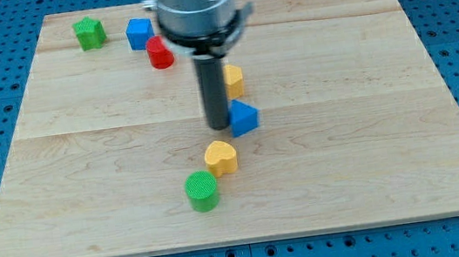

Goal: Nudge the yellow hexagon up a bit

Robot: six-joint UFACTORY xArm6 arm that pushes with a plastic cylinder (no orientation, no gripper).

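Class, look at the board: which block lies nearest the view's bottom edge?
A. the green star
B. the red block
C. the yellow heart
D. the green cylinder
D: the green cylinder sits lowest in the view, just below and to the left of the yellow heart, while the red block and the green star lie near the top.

Green star (89, 32), red cylinder (160, 53), green cylinder (203, 190) on board (373, 155).

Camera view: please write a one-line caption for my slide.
My tip rests just left of the blue block, below the partly hidden yellow hexagon on the wooden board.
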